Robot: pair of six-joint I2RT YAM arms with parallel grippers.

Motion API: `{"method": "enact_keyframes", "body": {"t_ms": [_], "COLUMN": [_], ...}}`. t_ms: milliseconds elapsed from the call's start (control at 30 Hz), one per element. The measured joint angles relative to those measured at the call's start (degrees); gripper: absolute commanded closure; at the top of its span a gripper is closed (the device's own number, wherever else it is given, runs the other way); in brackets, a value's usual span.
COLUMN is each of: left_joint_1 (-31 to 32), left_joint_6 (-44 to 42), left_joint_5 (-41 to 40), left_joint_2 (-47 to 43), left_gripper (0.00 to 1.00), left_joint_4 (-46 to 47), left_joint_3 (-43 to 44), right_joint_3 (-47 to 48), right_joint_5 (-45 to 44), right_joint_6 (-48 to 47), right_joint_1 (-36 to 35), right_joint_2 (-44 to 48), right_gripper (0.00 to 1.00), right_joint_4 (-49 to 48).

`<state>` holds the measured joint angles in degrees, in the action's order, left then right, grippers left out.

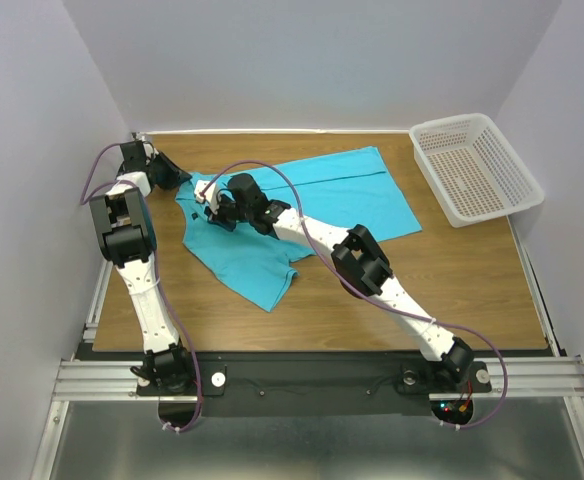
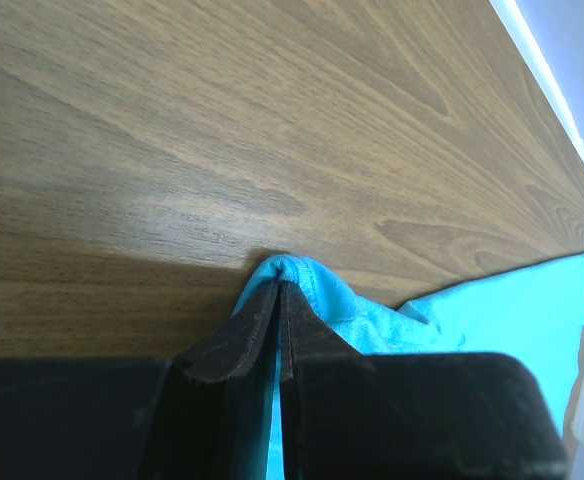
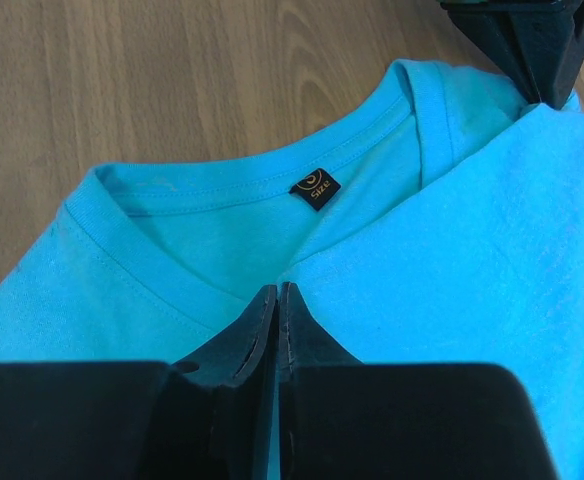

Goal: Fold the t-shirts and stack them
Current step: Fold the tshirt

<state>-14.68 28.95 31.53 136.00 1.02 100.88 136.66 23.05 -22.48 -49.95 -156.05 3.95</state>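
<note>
**Currently: two end effectors on a turquoise-blue short-sleeved cotton t-shirt**

The t-shirt lies partly spread on the brown wood-grain counter, left of the white perforated plastic basket and well apart from it. Both end effectors are at the t-shirt's end farthest from the basket. The left end effector has its black fingers pinched narrow on a bunched fold of cloth at the t-shirt's outer edge, with turquoise showing between them. The right end effector sits nearer the basket. Its fingers are drawn almost together, tips on the fabric at the round neckline, near the small dark neck label. I cannot tell whether cloth is caught between them.
</note>
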Motion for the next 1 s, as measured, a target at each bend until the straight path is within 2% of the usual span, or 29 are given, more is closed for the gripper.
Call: {"method": "enact_keyframes", "body": {"t_ms": [67,133,233,333,400,433,533,1000], "left_joint_1": [0.00,0.00,0.00,0.00,0.00,0.00,0.00,0.00], "left_joint_6": [0.00,0.00,0.00,0.00,0.00,0.00,0.00,0.00], "left_joint_5": [0.02,0.02,0.07,0.13,0.13,0.13,0.15,0.17], "left_joint_2": [0.04,0.04,0.04,0.07,0.07,0.07,0.07,0.09], "left_gripper": [0.83,0.83,0.83,0.83,0.83,0.83,0.83,0.83], "left_joint_4": [0.00,0.00,0.00,0.02,0.00,0.02,0.00,0.00], "left_joint_3": [0.07,0.09,0.09,0.09,0.09,0.09,0.09,0.15], "right_joint_3": [0.00,0.00,0.00,0.00,0.00,0.00,-0.02,0.02], "right_joint_5": [0.13,0.33,0.48,0.52,0.52,0.52,0.50,2.69], "right_joint_6": [-0.07,-0.22,-0.26,-0.28,-0.26,-0.28,-0.44,0.68], "right_joint_1": [0.00,0.00,0.00,0.00,0.00,0.00,0.00,0.00], "right_joint_2": [0.00,0.00,0.00,0.00,0.00,0.00,0.00,0.07], "right_gripper": [0.84,0.83,0.87,0.84,0.87,0.92,0.99,0.99], "right_joint_4": [0.07,0.11,0.17,0.22,0.33,0.35,0.37,0.44]}}
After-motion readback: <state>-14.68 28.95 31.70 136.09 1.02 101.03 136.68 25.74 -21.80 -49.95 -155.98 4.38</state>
